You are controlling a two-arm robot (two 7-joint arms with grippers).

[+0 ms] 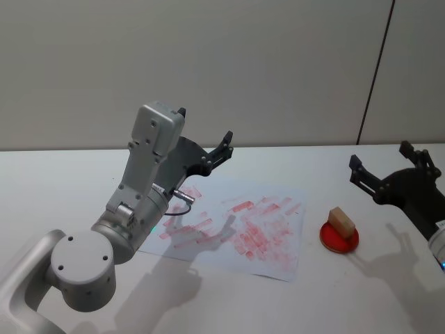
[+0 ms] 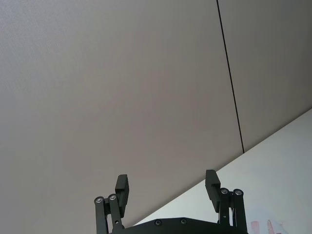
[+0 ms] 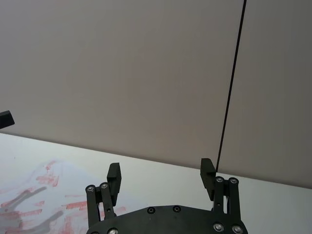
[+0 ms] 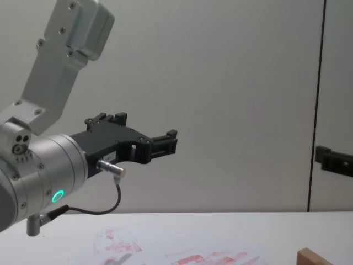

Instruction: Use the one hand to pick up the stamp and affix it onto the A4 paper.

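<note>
- The paper (image 1: 233, 229) lies flat on the counter (image 1: 348, 299), covered with smudgy red prints.
- The stamp (image 1: 341, 220), a small wooden block, sits on a round red pad (image 1: 351, 243).
- Pad and stamp lie just beside the paper, at its 3 o'clock side, apart from it.
- The left tool (image 1: 205, 123) hangs raised off the counter at about 11 o'clock from the paper, angled up toward the wall, jaws wide and holding nothing.
- The right tool (image 1: 379, 154) hangs at about 1 o'clock from the stamp, apart from it, jaws also wide and empty.
</note>
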